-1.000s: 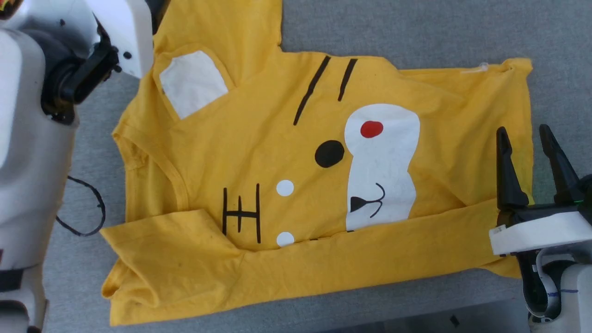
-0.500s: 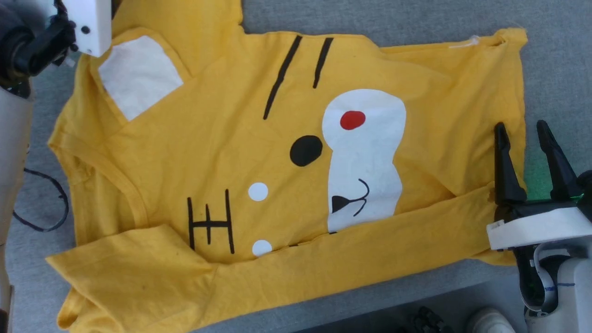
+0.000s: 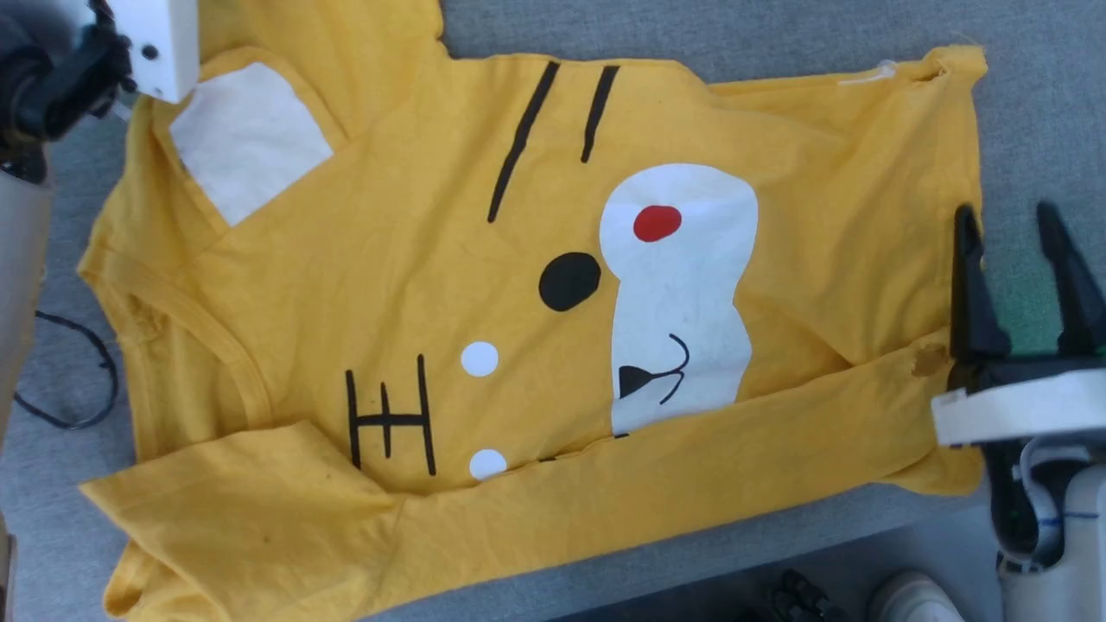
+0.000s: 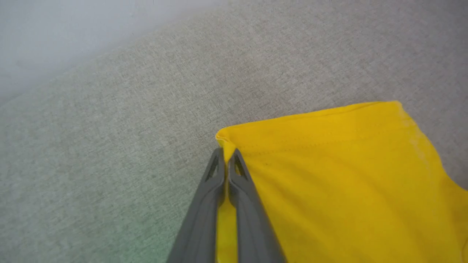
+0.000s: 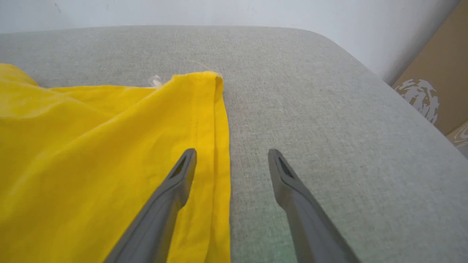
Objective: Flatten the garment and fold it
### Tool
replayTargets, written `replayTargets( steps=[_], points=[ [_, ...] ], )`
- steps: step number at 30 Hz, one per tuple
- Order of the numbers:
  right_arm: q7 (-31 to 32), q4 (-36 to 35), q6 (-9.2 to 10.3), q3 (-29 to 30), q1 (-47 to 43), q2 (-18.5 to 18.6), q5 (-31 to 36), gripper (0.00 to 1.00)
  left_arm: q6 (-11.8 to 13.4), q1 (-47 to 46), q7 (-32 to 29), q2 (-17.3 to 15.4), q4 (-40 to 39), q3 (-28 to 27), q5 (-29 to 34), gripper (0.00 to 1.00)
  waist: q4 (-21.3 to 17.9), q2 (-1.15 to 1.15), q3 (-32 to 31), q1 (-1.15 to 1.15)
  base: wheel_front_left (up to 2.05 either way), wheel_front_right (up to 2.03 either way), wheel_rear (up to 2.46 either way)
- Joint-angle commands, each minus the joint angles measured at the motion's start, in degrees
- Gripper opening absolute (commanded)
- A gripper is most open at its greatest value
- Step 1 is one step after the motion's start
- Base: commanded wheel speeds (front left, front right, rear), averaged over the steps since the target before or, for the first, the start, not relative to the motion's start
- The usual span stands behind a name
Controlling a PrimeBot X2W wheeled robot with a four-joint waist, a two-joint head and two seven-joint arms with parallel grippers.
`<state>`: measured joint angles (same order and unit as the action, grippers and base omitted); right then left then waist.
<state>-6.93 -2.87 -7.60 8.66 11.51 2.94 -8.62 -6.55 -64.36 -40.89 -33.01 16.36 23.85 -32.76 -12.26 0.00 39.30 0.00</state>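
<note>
The garment [image 3: 432, 285], a mustard-yellow T-shirt, lies print-up on the grey padded table [image 3: 778, 34], collar to the left and hem to the right. Its near side is folded over the print as a plain yellow band. In the left wrist view my left gripper [image 4: 227, 155] is shut on the corner of the far sleeve of the garment [image 4: 347, 182]. That arm's white wrist [image 3: 155, 34] shows at the head view's top left. My right gripper [image 3: 1008, 216] stands open at the hem. One finger is over the cloth of the garment [image 5: 91, 157] and the other over bare table, as the right gripper [image 5: 232, 151] shows.
A black cable [image 3: 78, 380] loops on the table left of the collar. The table's near edge [image 3: 691, 553] runs just below the garment, and a shoe [image 3: 916, 596] stands on the floor beyond it. A cardboard box [image 5: 438, 80] stands past the table's rounded corner.
The head camera has swung, sliding the whole picture left. My left gripper has shut on the sleeve corner. The right gripper has moved a little to the right along the hem.
</note>
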Motion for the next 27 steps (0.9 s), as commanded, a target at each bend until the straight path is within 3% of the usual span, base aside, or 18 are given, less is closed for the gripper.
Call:
replayTargets(
  steps=[1, 6, 12, 18, 27],
  points=[
    [0.5, -1.0, 0.11, 0.1, 1.6, -0.1, 0.5, 1.0, -0.3, 1.3, 0.3, -0.2, -0.1, 0.5, -0.2, 0.0, 0.6, 0.0, -0.8, 0.0, 0.0, 0.0, 0.0],
    [7.2, -5.7, 0.11, 1.0, 5.9, -0.1, 0.9, 1.0, -0.5, 1.9, 0.9, 0.0, -1.0, 1.2, -0.9, 0.0, 1.3, 0.0, -1.7, 0.0, 0.0, 0.0, 0.0],
    [24.4, -8.3, 0.11, 3.1, 13.2, 0.1, -2.1, 1.0, -0.5, 1.7, 0.8, -0.3, -2.1, 1.6, -1.2, 0.0, 1.7, 0.0, -1.3, 0.0, 0.0, 0.0, 0.0],
    [40.8, -5.6, 0.11, 5.3, 19.4, 2.2, -5.5, 1.0, -0.5, 1.2, 0.9, 0.1, -2.5, 2.0, -1.4, 0.0, 2.4, 0.0, -0.3, 0.0, 0.0, 0.0, 0.0],
    [53.5, -0.2, 0.11, 4.9, 23.3, 3.4, -6.6, 1.0, -0.4, 0.7, 0.8, 0.4, -2.2, 2.3, -1.8, 0.0, 3.5, 0.0, 0.4, 0.0, 0.0, 0.0, 0.0]
  ],
)
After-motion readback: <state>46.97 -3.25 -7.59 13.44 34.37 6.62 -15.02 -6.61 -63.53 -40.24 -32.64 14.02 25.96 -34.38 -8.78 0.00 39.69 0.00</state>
